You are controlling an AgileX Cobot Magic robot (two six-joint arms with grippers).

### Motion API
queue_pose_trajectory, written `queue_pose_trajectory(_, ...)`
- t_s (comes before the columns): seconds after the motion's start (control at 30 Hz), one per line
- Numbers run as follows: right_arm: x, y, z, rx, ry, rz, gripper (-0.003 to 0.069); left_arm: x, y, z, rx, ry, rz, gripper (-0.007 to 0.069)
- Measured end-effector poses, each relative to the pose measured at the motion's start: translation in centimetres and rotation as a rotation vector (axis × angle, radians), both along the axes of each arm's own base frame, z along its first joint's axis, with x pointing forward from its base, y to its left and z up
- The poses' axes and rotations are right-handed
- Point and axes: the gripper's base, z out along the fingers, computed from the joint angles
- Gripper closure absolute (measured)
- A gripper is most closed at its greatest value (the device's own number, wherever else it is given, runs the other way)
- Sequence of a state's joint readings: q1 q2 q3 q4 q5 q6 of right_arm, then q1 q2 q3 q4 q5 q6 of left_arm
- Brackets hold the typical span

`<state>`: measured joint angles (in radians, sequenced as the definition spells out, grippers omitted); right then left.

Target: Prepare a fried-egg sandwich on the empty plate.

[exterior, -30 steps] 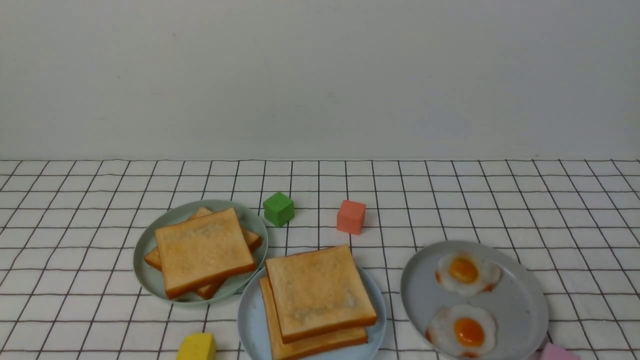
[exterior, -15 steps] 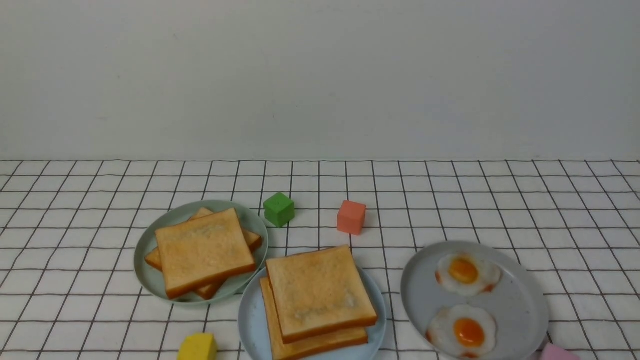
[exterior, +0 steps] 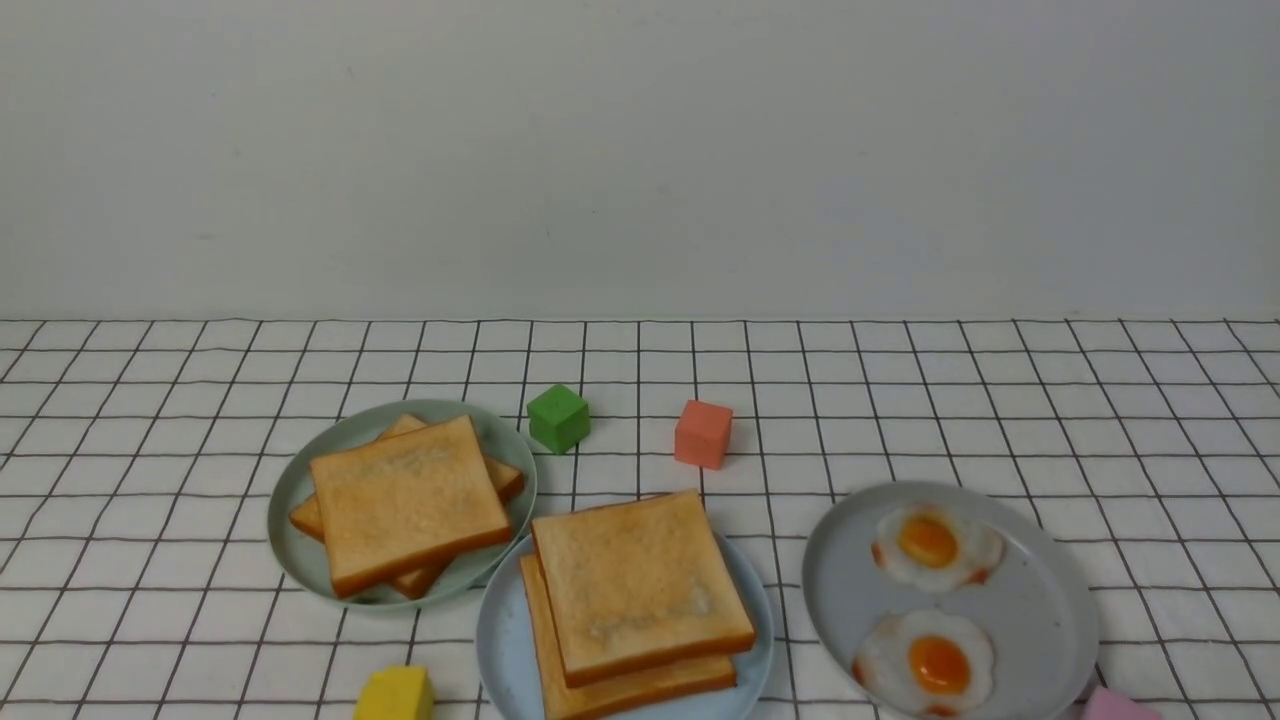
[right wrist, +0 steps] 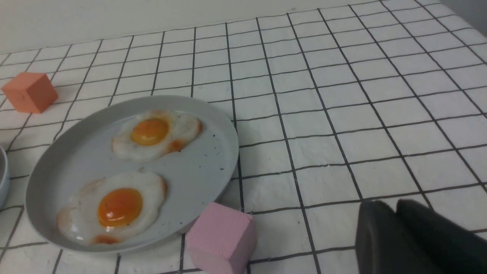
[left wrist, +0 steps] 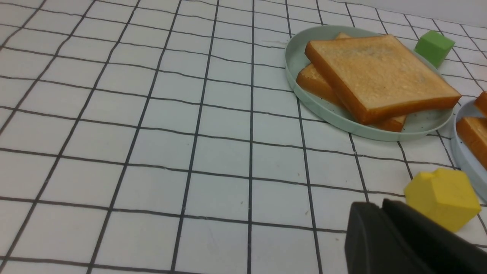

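Note:
The fried-egg sandwich (exterior: 640, 590) is a stack of two golden toast slices on the light blue plate (exterior: 497, 640) at the front centre; nothing between the slices shows from here. Neither arm appears in the front view. In the left wrist view my left gripper (left wrist: 380, 203) hovers low over the cloth beside a yellow cube (left wrist: 441, 198), its black fingers pressed together and holding nothing. In the right wrist view my right gripper (right wrist: 393, 203) is over bare cloth to the right of the grey plate (right wrist: 213, 125), fingers together and also holding nothing.
A pale green plate (exterior: 290, 500) with two toast slices (exterior: 405, 500) sits left of the sandwich. The grey plate (exterior: 1040, 600) holds two fried eggs (exterior: 935, 545). Green (exterior: 557, 418), orange (exterior: 702, 433), yellow (exterior: 395, 693) and pink (exterior: 1115, 705) cubes lie around the plates.

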<state>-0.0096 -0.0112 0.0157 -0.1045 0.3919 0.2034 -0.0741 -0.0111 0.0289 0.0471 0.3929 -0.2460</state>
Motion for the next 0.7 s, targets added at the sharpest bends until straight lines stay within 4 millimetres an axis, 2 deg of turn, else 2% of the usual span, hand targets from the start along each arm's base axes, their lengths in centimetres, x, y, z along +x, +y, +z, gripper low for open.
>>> queue_pose_trajectory(0.7, 0.00, -0.02, 0.01, -0.007, 0.000, -0.001, 0.0543, 0.00, 0.01, 0.00, 0.003, 0.000, 0.000, 0.0565)
